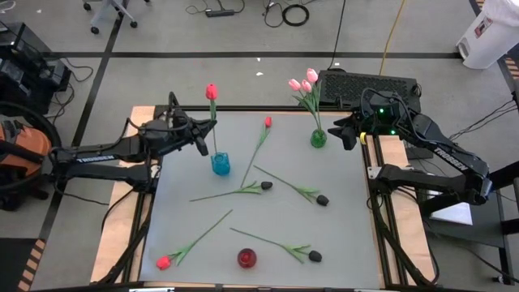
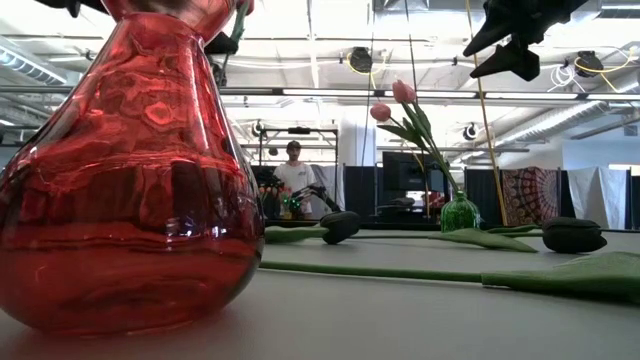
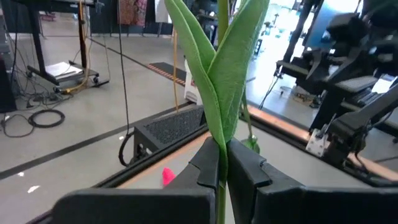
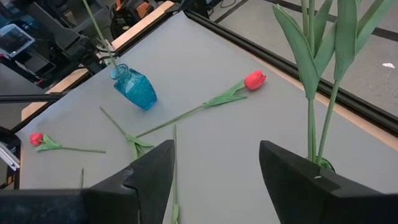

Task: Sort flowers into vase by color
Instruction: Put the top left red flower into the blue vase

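Left gripper (image 3: 222, 165): fingers pressed together on the stem of a red tulip (image 1: 212, 92), whose stem runs down into the blue vase (image 1: 220, 164); the gripper sits just left of that vase's upper stem.
Right gripper (image 4: 214, 165): fingers spread wide apart, holding nothing, hovering just right of the green vase (image 1: 319, 139).
Green vase: at the back right of the grey mat (image 1: 340, 235), holding three pink tulips (image 1: 304, 82).
Blue vase: back left of the green vase, one red tulip standing in it.
Red vase (image 1: 246, 258): at the front edge of the mat, well apart from the blue vase.
Loose flowers: a red tulip (image 1: 268, 122) lies between the blue and green vases; another red one (image 1: 164, 262) lies left of the red vase; one black tulip lies between the blue and red vases, two more further right.
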You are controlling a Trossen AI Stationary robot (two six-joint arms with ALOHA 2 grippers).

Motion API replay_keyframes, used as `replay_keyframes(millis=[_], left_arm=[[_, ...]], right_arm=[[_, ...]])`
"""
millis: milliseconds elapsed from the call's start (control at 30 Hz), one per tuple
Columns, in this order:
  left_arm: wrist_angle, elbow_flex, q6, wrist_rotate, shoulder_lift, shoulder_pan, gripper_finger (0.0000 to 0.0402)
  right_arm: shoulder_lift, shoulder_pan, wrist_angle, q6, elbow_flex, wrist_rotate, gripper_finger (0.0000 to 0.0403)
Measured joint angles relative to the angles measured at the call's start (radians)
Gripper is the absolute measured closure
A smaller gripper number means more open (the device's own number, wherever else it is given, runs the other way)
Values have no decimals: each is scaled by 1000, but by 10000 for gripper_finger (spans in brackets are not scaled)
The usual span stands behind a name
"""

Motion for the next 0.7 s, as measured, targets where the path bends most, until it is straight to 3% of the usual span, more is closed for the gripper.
replay_keyframes(millis=[700], left_arm=[[22, -17, -34, 21, 0, -8, 384]], right_arm=[[0, 0, 0, 0, 0, 0, 177]])
